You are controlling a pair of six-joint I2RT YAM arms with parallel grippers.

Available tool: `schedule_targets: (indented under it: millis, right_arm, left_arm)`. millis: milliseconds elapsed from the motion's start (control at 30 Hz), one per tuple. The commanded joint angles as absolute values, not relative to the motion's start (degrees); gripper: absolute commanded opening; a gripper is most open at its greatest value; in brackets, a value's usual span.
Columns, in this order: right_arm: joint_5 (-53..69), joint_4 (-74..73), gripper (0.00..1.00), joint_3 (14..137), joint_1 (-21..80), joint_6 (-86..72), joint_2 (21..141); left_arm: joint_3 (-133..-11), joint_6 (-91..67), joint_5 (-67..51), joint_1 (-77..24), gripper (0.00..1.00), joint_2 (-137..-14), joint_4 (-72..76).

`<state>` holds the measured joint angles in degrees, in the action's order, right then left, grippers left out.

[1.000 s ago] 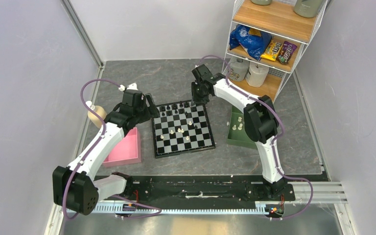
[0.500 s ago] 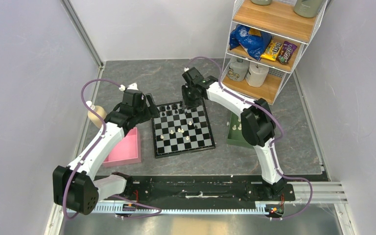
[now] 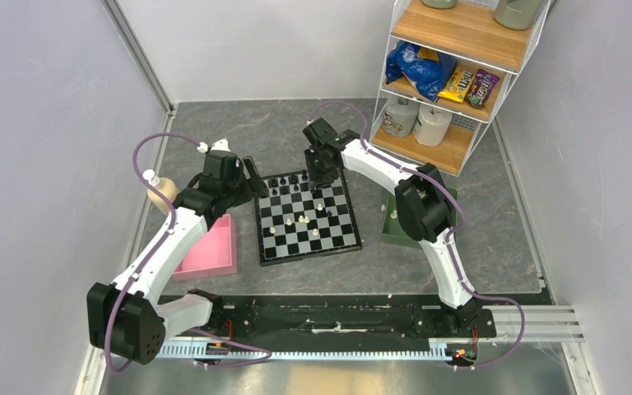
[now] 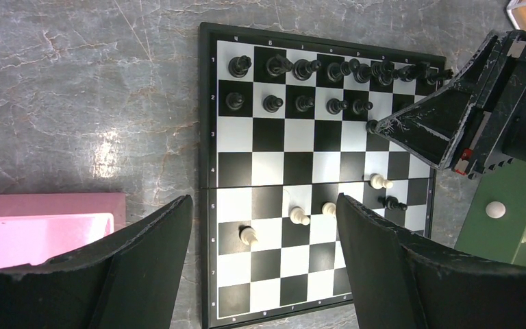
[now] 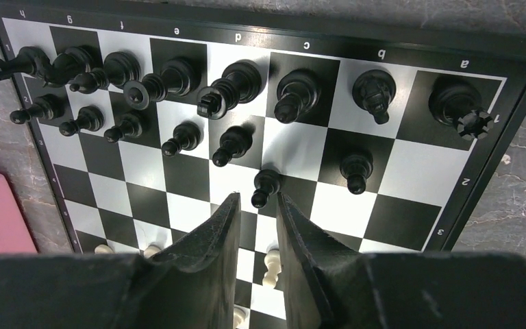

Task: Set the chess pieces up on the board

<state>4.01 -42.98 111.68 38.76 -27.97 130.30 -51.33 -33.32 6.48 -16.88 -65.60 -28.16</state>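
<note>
Board (image 5: 342,42) rim lettered a–h, numbered; black-white checks. Black pawn (image 5: 266,185) at right gripper (image 5: 257,200) tips, jaws narrowly apart, unclamped. Left gripper (image 4: 264,202) wide apart, empty.

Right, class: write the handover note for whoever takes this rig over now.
Left tool: open, empty, beside the board.
Right tool: narrowly open, tips at a black pawn just off the second row.
Done: black back row full; six pawns lined up.
Left: two pawn gaps, one stray black piece, and all white pieces: six loose mid-board, more in the green tray.
</note>
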Motion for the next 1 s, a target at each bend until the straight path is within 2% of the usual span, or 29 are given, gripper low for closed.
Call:
schedule_targets:
  millis: [0,400,833,967]
  right_arm:
    - [3.4,-43.6,0.32,114.9,38.8,-26.5,131.2]
    - [3.1,-44.6,0.29,116.4,38.8,-26.4,133.0]
    - [1.2,-44.8,0.16,117.9,38.8,-26.1,133.0]
    - [-0.6,-44.7,0.15,118.7,38.8,-25.9,133.2]
  left_arm:
    - [-51.2,-31.2,7.3,-16.5,0.83,-64.4,-27.2]
    - [-50.9,-31.3,7.3,-16.3,0.83,-64.3,-27.2]
    - [-51.1,-31.1,7.1,-16.3,0.83,-64.5,-27.2]
    - [-51.0,-31.2,7.0,-16.3,0.83,-64.5,-27.2]
